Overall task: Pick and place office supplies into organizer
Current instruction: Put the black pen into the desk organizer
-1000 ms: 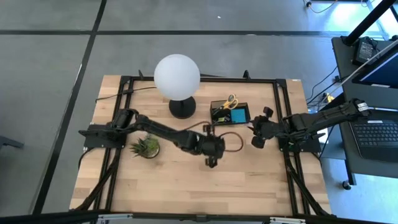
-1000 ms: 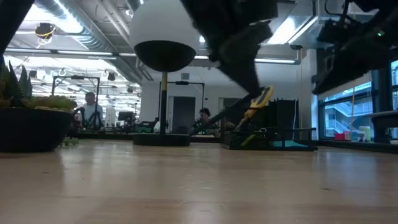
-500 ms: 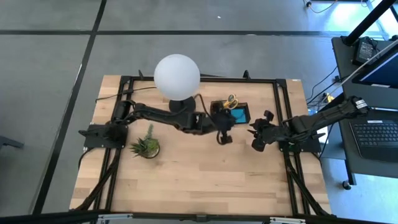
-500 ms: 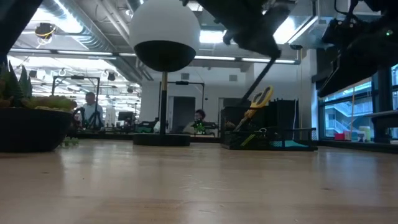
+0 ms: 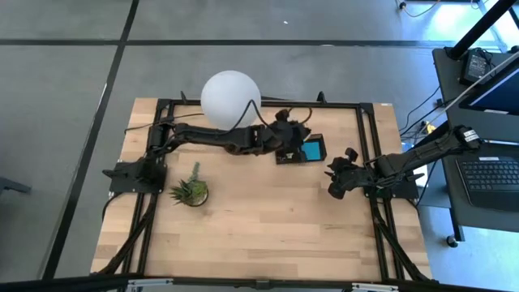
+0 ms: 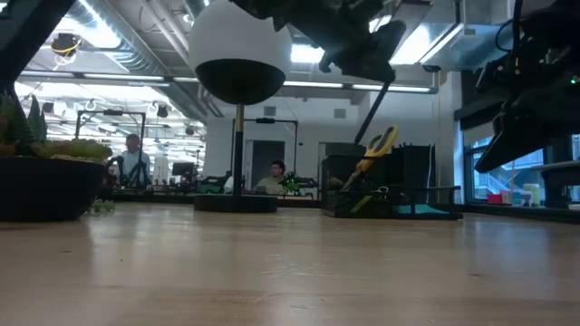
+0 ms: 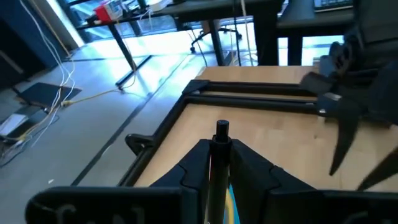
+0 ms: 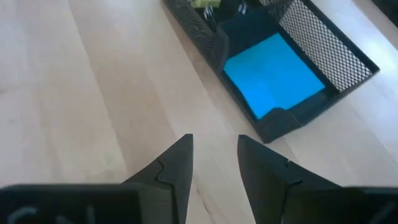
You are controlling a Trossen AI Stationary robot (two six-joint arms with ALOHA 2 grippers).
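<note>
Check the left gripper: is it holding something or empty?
Holding: the left gripper is shut on a thin black pen, above the organizer.

**Tally on the table**

Two grippers are showing: the left gripper (image 5: 290, 139) and the right gripper (image 5: 334, 180). One organizer (image 5: 318, 156) is sitting there, with one blue sticky-note pad (image 8: 273, 76), one pair of yellow-handled scissors (image 6: 379, 145), one black pen (image 7: 221, 163), one white globe lamp (image 5: 230, 99) and one potted plant (image 5: 191, 190).
</note>
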